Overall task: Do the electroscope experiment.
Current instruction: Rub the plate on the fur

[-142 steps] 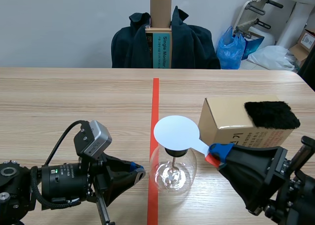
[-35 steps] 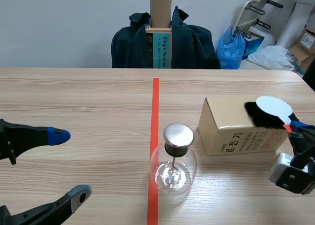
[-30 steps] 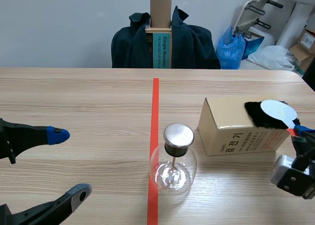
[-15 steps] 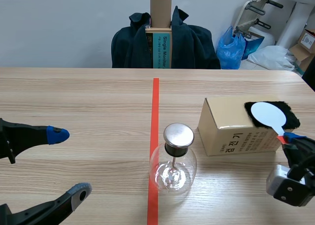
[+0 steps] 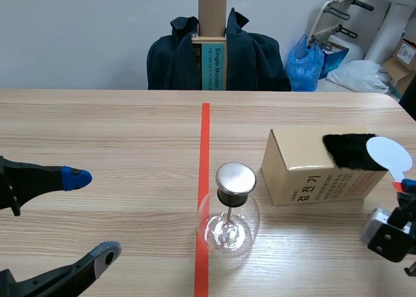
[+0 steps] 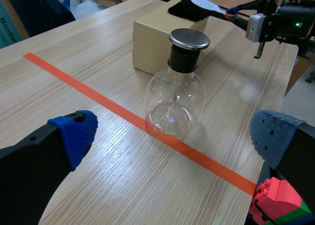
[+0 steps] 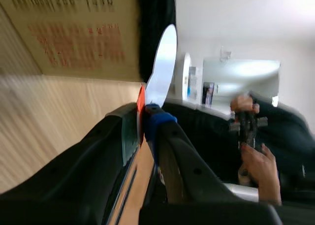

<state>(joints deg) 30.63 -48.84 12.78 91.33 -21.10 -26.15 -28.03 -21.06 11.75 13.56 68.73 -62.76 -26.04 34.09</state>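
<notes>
The white paddle (image 5: 389, 155) is gripped by the right pincer (image 7: 143, 117) at the edge of the fur (image 5: 351, 151); the left pincer (image 5: 93, 214) is held wide. The flask (image 5: 229, 222), mid-surface (image 5: 97, 128), could be toppled by a low swing.

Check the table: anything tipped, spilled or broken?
Nothing stands out. The flask stands upright on the tape line, cap on, with no cracks that I can see. The box lies flat with the fur on top. The right hand is shut on the paddle, whose disc is at the fur's end.
</notes>
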